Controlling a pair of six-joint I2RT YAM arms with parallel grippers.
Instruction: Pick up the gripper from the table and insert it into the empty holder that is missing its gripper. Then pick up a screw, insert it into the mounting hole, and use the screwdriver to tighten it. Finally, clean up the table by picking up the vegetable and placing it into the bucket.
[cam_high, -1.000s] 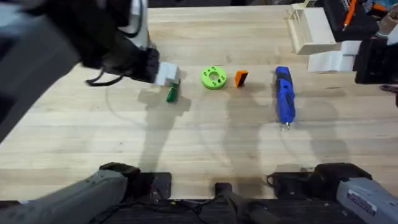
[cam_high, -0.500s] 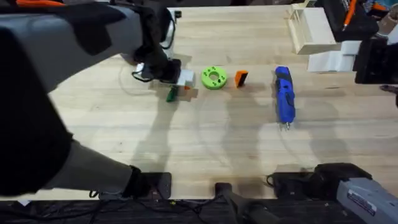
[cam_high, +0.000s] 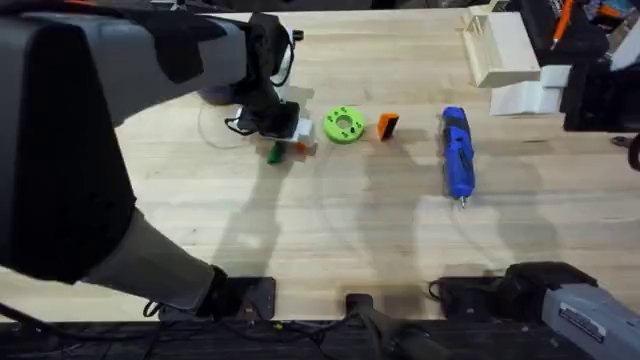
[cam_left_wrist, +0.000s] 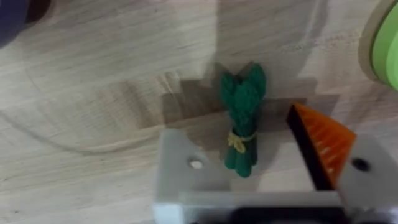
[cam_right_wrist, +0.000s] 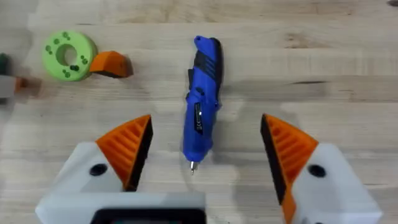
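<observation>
Table (cam_high: 330, 240), light wood planks. On it, row toward far edge: vegetable (cam_high: 275, 152), green disc (cam_high: 343, 125), gripper (cam_high: 387, 125) finger, screwdriver (cam_high: 457, 155).

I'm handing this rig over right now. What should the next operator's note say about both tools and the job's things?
Left tool: open, low astride the vegetable, which lies on the table; its one holder is bare.
Right tool: open, above the screwdriver.
Orange finger: loose between the green disc and the screwdriver.
Done: nothing. Left: fit finger, screw and tighten, bin vegetable.
</observation>
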